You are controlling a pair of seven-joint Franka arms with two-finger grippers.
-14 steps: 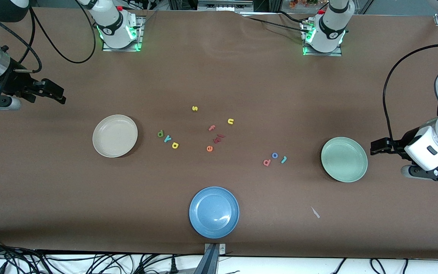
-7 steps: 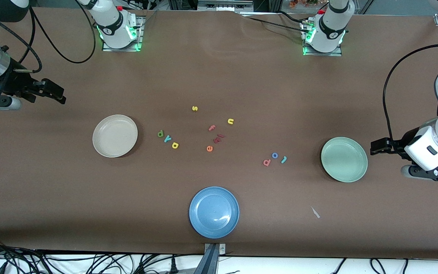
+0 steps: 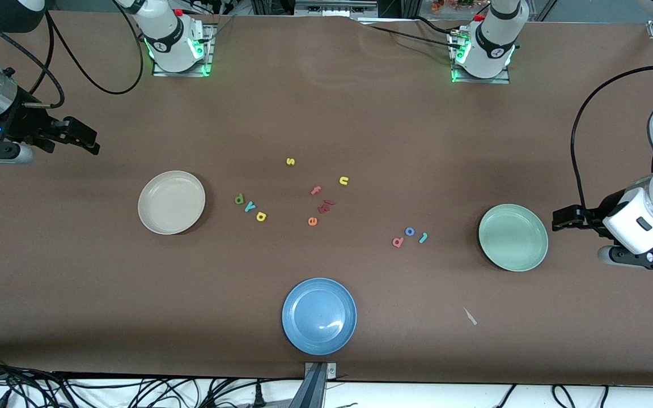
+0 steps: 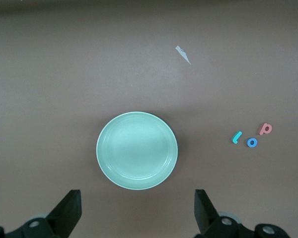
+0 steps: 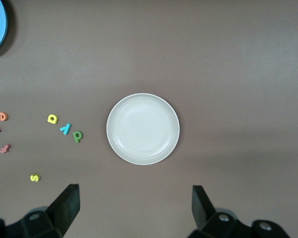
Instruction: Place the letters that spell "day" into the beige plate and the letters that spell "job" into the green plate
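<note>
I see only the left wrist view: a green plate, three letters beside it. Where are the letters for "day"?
Observer: The green d, teal y and yellow a lie in a row beside the beige plate, toward the table's middle.
Operator: Is the beige plate already filled?
Observer: No, nothing lies in it.
Operator: Where is the right pincer?
Observer: The right pincer is open, at the table's edge, farther from the front camera than the beige plate.
</note>
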